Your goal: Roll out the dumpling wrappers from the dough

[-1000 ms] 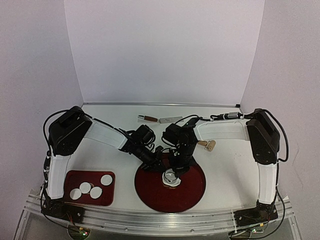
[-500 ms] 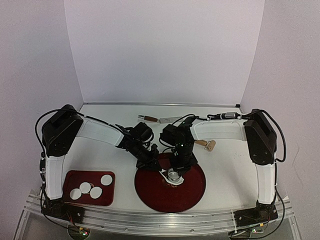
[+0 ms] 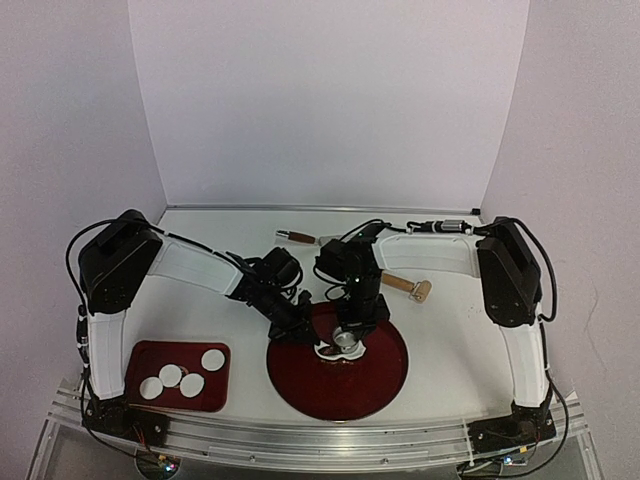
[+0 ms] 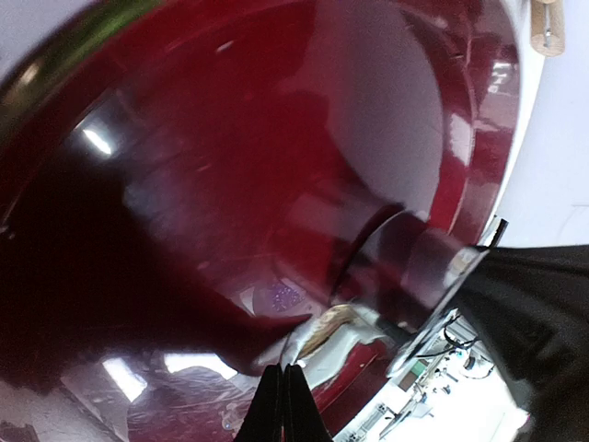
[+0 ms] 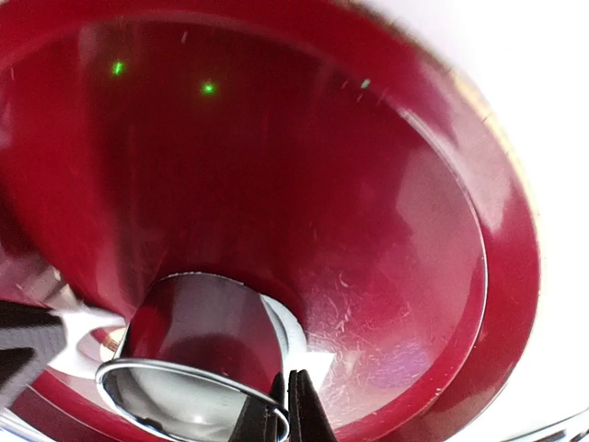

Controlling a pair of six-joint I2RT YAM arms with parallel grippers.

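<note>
A round red plate (image 3: 375,385) lies in the middle. On it stands the small metal ring (image 3: 346,343) over ragged white dough (image 3: 324,351). My right gripper (image 3: 352,332) is shut on the ring's rim; in its wrist view the fingertips (image 5: 287,405) pinch the ring (image 5: 198,368) wall, with dough (image 5: 368,348) beside it. My left gripper (image 3: 312,335) is shut, its tips (image 4: 282,391) touching the edge of the dough (image 4: 354,343); whether dough is pinched I cannot tell. Several round dumpling wrappers (image 3: 212,358) lie on a red tray (image 3: 225,400) at the left.
A wooden rolling pin (image 3: 405,287) lies on the table right of the right gripper. A small wooden-handled metal scraper (image 3: 335,240) lies near the back wall. White walls close the table on three sides.
The right gripper has drawn the ring and dough a little toward the plate's far side. The left gripper has moved slightly left at the dough's edge.
</note>
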